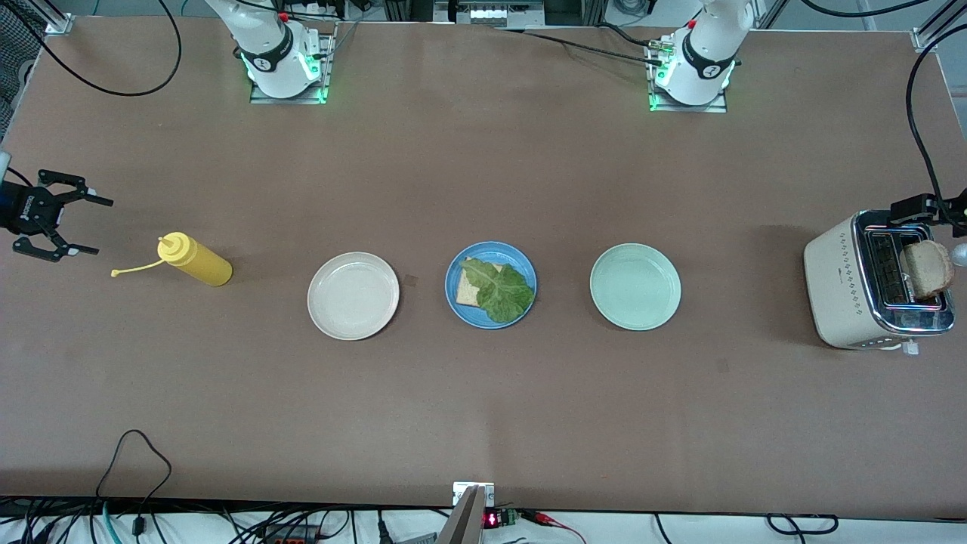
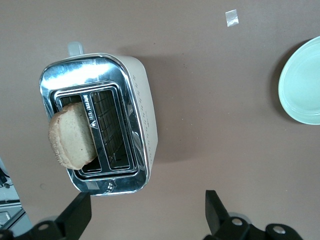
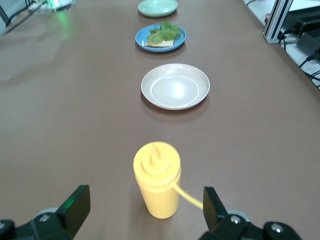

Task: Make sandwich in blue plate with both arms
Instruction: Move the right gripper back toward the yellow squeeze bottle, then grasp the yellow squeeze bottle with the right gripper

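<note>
The blue plate (image 1: 468,316) sits mid-table and holds one bread slice (image 1: 468,289) with a green lettuce leaf (image 1: 505,292) on top; it also shows in the right wrist view (image 3: 161,36). A second bread slice (image 1: 928,269) (image 2: 72,136) sticks up from a slot of the toaster (image 1: 846,291) (image 2: 142,115). My left gripper (image 2: 145,212) (image 1: 918,209) hangs open above the toaster's edge, with nothing between its fingers. My right gripper (image 1: 72,225) (image 3: 145,207) is open at the right arm's end of the table, its fingers pointing at the yellow bottle (image 1: 196,261) (image 3: 157,180).
A beige plate (image 1: 353,295) (image 3: 175,86) lies between the bottle and the blue plate. A pale mint-green plate (image 1: 635,286) (image 2: 302,82) lies between the blue plate and the toaster. The bottle stands upright, its tethered cap (image 1: 115,273) hanging off.
</note>
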Controlling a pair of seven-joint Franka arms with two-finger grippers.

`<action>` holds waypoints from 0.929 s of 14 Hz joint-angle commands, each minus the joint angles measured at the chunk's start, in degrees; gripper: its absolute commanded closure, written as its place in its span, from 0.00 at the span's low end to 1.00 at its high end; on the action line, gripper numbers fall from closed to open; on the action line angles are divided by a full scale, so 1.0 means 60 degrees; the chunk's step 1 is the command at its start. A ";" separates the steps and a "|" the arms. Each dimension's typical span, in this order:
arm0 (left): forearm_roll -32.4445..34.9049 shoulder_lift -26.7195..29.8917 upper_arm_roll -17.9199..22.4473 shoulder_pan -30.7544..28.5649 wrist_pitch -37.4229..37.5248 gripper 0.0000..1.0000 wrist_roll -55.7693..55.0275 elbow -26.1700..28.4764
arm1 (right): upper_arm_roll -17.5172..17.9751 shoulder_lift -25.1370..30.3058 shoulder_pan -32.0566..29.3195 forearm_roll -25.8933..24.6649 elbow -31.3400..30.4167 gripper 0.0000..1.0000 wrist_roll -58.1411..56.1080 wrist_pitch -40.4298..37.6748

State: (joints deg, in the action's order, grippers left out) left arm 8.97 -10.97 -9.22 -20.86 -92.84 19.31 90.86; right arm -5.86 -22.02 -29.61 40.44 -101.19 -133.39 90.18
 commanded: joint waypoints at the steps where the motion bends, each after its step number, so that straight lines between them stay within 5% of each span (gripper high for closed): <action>1: -0.0088 0.0070 -0.0147 -0.0054 0.0253 0.00 -0.0084 -0.0143 | 0.0783 -0.0854 -0.1342 0.0598 0.0048 0.00 -0.0925 -0.0265; 3: -0.0088 0.0056 -0.0147 -0.0040 0.0487 0.00 -0.0128 -0.0333 | 0.1457 -0.1425 -0.2296 0.0687 0.0077 0.00 -0.1176 -0.0280; 9: -0.0147 0.0070 -0.0512 -0.0054 0.0722 0.00 -0.0333 -0.0393 | 0.1782 -0.2261 -0.2330 0.2062 0.0122 0.00 -0.1177 -0.0426; 13: -0.0147 0.0143 -0.0528 -0.0054 0.0751 0.00 -0.0391 -0.0393 | 0.1885 -0.2731 -0.2315 0.2108 0.0122 0.00 -0.1221 -0.0383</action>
State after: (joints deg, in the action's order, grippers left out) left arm 8.82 -10.84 -12.13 -20.82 -89.70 17.29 89.32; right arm 5.20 -36.69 -43.05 52.05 -101.27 -140.38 88.60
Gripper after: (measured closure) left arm 0.000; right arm 0.000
